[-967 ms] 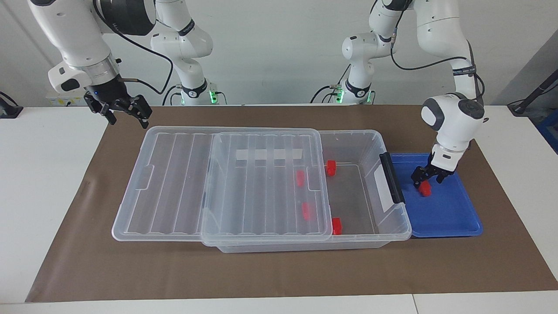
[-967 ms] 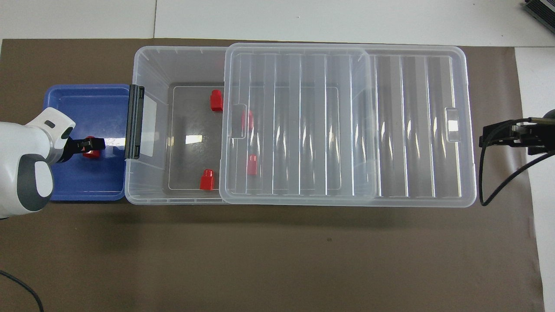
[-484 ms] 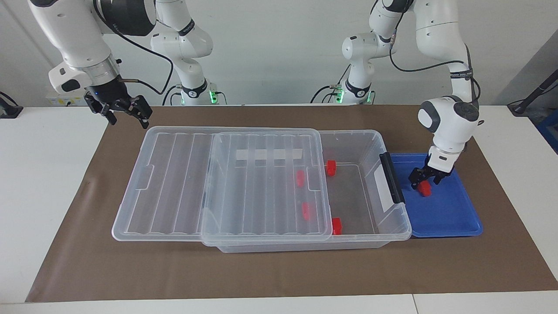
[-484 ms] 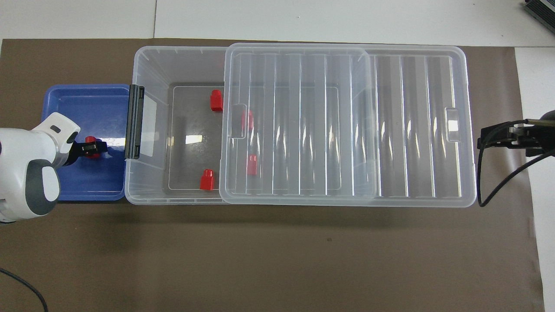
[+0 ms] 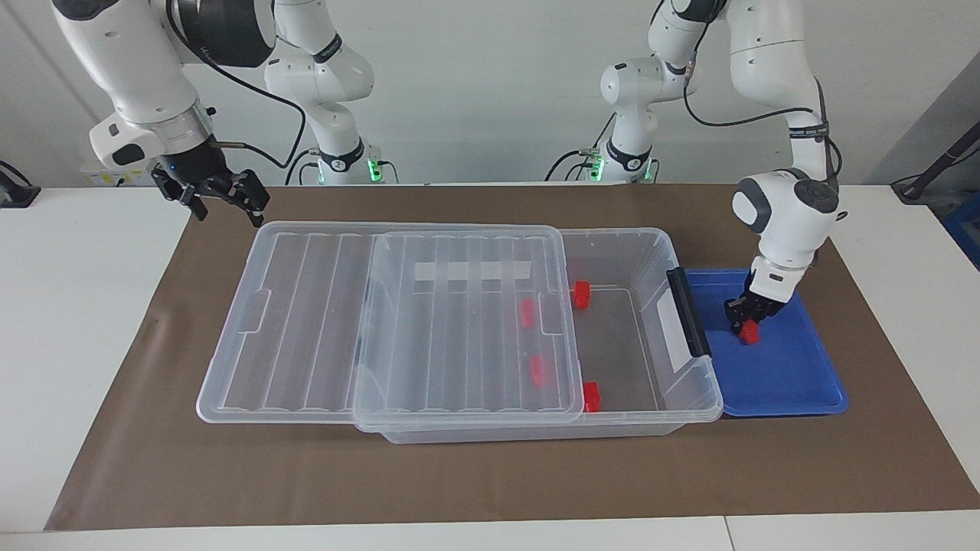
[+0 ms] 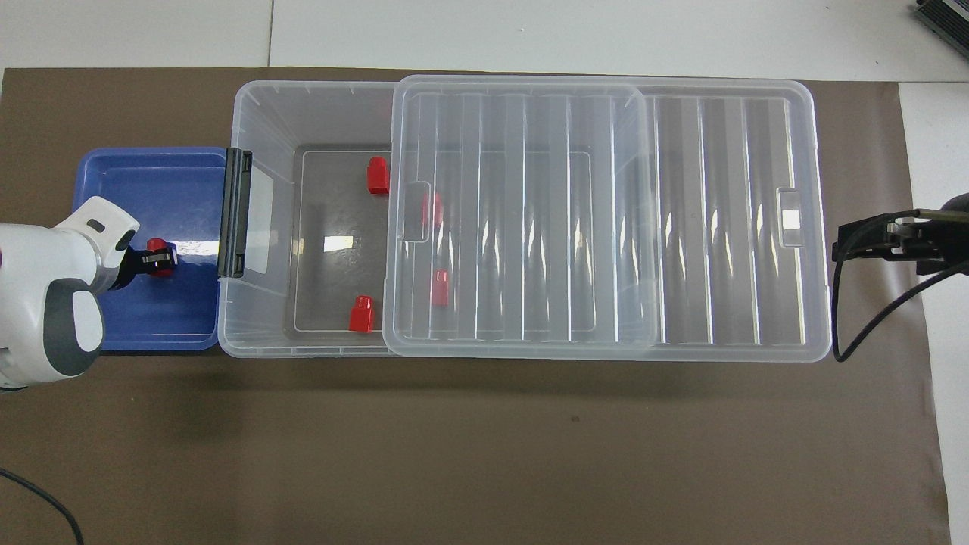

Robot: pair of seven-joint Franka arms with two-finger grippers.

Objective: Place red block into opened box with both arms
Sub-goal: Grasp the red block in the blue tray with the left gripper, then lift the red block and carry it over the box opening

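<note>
Where it sits in the blue tray (image 5: 796,383), the red block (image 5: 749,331) is pinched by the left claw (image 5: 746,320).

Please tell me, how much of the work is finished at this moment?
Four red blocks already lie inside the opened box. The left gripper has its jaws shut on the red block in the blue tray. Carrying it to the box remains. The right gripper waits, open.
</note>
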